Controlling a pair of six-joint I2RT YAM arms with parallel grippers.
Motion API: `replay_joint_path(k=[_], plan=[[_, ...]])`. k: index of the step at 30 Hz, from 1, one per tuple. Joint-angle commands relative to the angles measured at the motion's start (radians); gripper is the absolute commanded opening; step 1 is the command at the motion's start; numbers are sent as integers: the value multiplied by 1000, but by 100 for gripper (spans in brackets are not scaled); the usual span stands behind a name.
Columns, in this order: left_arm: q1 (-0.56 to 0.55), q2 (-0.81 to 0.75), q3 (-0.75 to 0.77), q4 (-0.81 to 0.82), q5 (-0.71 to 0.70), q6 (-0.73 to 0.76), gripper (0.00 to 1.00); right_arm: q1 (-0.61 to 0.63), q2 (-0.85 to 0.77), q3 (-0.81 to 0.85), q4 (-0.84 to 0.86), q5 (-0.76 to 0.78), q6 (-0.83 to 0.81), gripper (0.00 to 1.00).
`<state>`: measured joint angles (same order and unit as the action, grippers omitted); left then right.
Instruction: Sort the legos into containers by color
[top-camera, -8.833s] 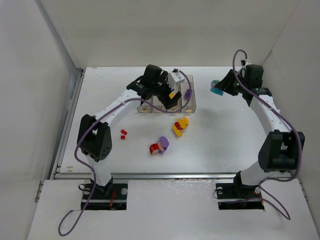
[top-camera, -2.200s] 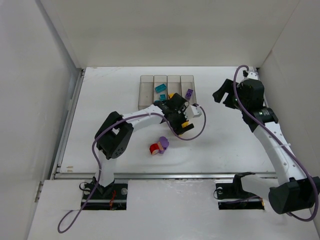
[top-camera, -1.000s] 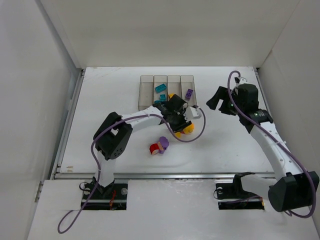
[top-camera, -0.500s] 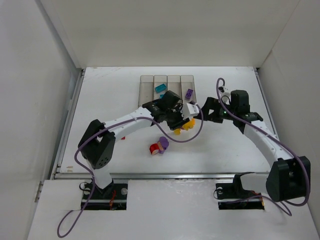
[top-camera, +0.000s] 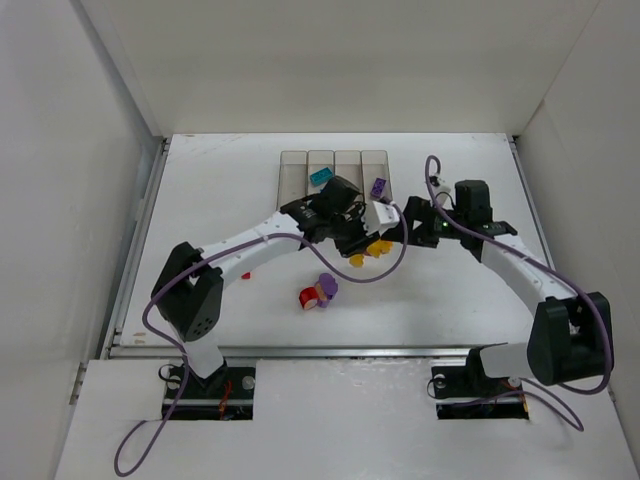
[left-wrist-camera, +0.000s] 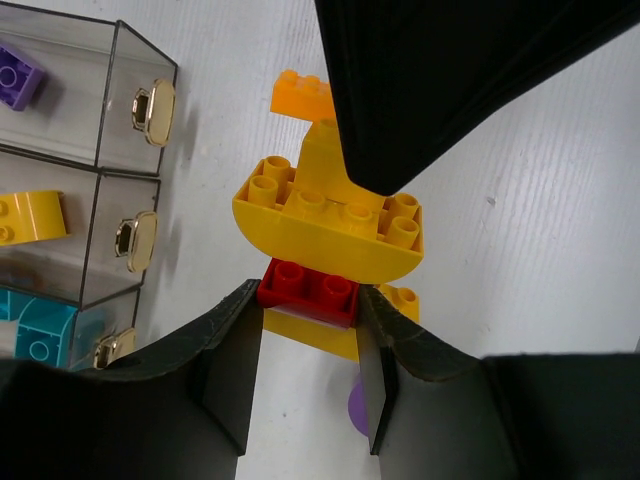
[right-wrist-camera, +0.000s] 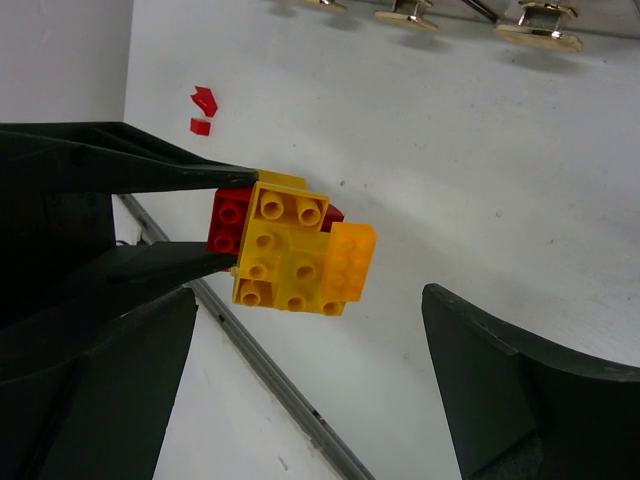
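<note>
A clump of yellow, orange and red legos (top-camera: 370, 249) hangs just above the table in front of the containers (top-camera: 292, 176). My left gripper (top-camera: 360, 240) is shut on the clump's red brick (left-wrist-camera: 308, 289), one finger on each side. My right gripper (top-camera: 407, 226) faces it from the right, open wide, the clump (right-wrist-camera: 290, 255) showing between its fingers (right-wrist-camera: 500, 390). One of the right gripper's fingers (left-wrist-camera: 450, 80) covers the clump's far end in the left wrist view. The bins hold teal (top-camera: 321, 177), yellow (left-wrist-camera: 30, 220) and purple (top-camera: 378, 187) bricks.
A red and purple clump (top-camera: 318, 292) lies on the table nearer the arm bases. Tiny red pieces (right-wrist-camera: 203, 101) lie further left. The bins' brass handles (left-wrist-camera: 150, 98) face the grippers. White walls close in the table on three sides.
My right gripper has swung left across the table to the clump, jaws spread wider. My left gripper has carried the clump slightly back and right, off the table.
</note>
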<state>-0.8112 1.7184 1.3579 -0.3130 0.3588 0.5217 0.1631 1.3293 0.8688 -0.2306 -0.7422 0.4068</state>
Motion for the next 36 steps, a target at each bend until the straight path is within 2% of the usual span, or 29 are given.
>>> replay_joint_path(k=[1,9,27,31,32,34,35,36], plan=[[0,-63,56,-1,32,-18,0,-7,7,33,53,-25,-19,99],[0,-63,95,-1,51,-37,0,50,71,81,62,-36,-19,99],[0,-63,144,17,40,-55,0,69,136,121,77,-68,20,98],[0,-54,153,26,40,-55,0,69,136,139,86,-68,29,88],[0,-54,153,26,40,-55,0,69,145,139,86,-68,29,76],[0,-54,153,26,40,-55,0,78,145,148,86,-80,29,59],[0,-54,153,26,40,-55,0,78,145,148,86,-80,29,46],[0,-54,153,35,29,-64,0,78,145,148,86,-80,29,40]])
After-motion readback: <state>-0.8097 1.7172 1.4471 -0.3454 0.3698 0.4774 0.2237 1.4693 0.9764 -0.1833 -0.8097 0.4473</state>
